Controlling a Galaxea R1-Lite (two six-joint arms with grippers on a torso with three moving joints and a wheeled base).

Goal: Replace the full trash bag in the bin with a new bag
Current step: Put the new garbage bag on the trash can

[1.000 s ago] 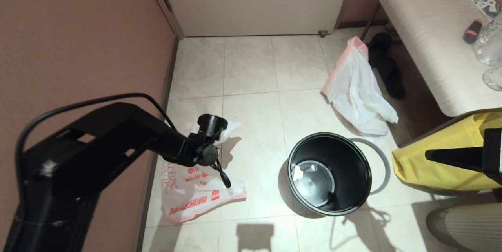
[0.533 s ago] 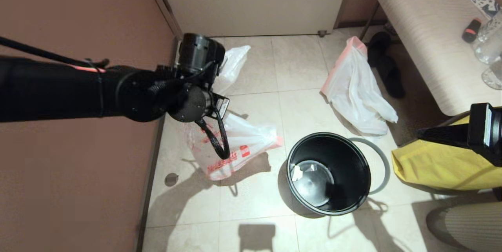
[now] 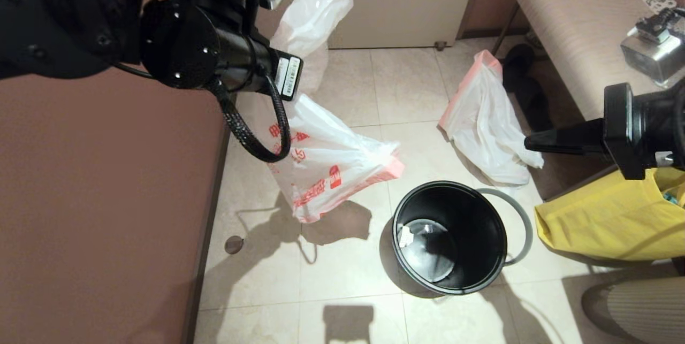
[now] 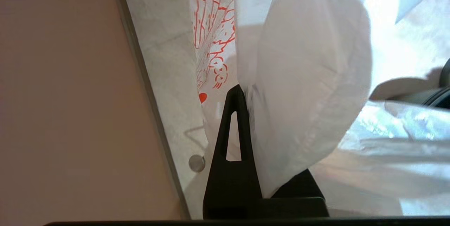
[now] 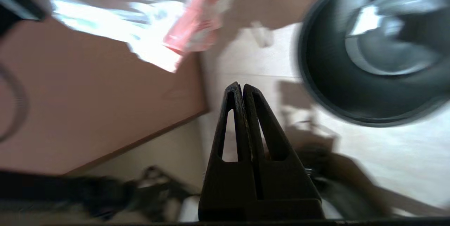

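Got my left claw (image 4: 246, 96) clamped on the one new bag (image 3: 326, 167), dangling above the floor (image 3: 342, 280) beside the single bin (image 3: 449, 237); right claw (image 5: 242, 87) pinched shut, empty; one full trash bag (image 3: 487, 124) slumped by the tabletop (image 3: 578, 39).

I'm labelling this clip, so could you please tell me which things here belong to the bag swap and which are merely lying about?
Job:
- new bag, hanging pinched in the shut left tool
- bin, unlined, grey hoop beside it
- full trash bag, on the floor
- right tool, shut, empty

Lying about:
- yellow bag
- bench
- black slippers
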